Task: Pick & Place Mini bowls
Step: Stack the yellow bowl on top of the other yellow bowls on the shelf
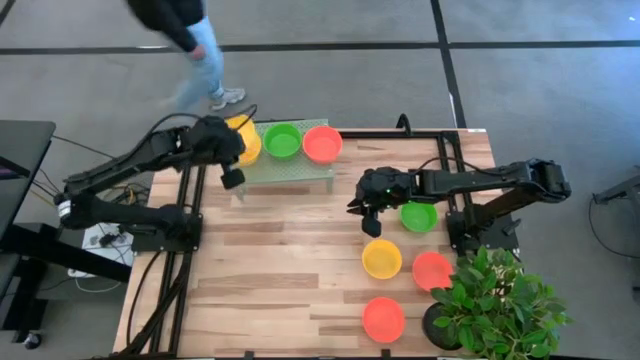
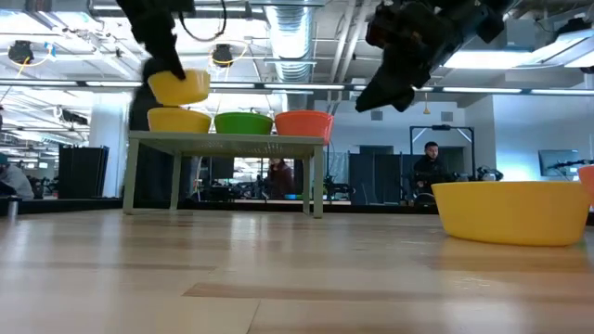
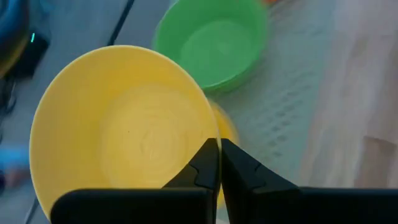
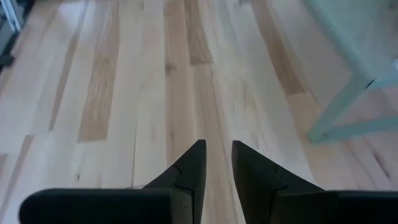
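Note:
A small raised green stand [image 1: 290, 168] at the table's far side carries a yellow mini bowl [image 2: 179, 119], a green one [image 1: 282, 140] and a red one [image 1: 322, 144]. My left gripper [image 3: 219, 149] hovers over the stand's left end, shut on a second yellow bowl [image 3: 124, 130], which hangs just above the first [image 2: 179, 86]. My right gripper [image 1: 368, 207] is in the air over the table's middle, narrowly open and empty [image 4: 217, 149]. Beside it a green bowl [image 1: 418, 216] sits on the table, with a yellow [image 1: 381, 258] and two red bowls [image 1: 432, 270] [image 1: 383, 319] nearer. My left gripper pinches the yellow bowl's rim [image 3: 205, 140], one finger inside the bowl and one outside. The fingers come from above, slanting down. The bowl is lifted clear and slightly tilted, directly over the yellow bowl on the stand [image 3: 225, 130].
A potted leafy plant [image 1: 495, 300] stands at the table's near right corner, close to the red bowls. A person [image 1: 190, 40] walks on the floor beyond the far left corner. Bare wood [image 1: 280, 270] spreads over the table's left and middle.

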Robot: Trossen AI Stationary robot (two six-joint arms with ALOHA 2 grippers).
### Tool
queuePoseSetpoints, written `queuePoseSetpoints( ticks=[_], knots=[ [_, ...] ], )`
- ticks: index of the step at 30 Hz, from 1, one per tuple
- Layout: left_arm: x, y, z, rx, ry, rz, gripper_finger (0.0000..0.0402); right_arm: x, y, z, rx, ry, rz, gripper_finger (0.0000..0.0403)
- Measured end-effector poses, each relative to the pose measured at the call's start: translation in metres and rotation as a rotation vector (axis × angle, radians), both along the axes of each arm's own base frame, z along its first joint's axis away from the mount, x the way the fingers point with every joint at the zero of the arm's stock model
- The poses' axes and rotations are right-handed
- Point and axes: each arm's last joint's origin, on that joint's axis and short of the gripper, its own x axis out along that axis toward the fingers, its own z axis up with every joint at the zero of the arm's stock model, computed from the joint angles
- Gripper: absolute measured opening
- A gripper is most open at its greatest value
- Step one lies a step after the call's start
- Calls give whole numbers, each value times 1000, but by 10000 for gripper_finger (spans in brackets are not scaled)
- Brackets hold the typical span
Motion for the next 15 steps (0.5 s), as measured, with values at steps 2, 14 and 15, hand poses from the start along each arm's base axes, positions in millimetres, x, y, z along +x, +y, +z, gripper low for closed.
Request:
queuePoseSetpoints(
  ticks=[2, 14, 15],
  knots=[
    [1, 11, -4, -31, 13, 33, 8, 1, -1, 1, -2, -17, -1, 72],
    [17, 28, -24, -146, 74, 29, 9, 1, 0, 2, -3, -23, 3, 72],
    [18, 28, -25, -150, 78, 30, 9, 1, 0, 2, -3, -22, 3, 72]
  ],
)
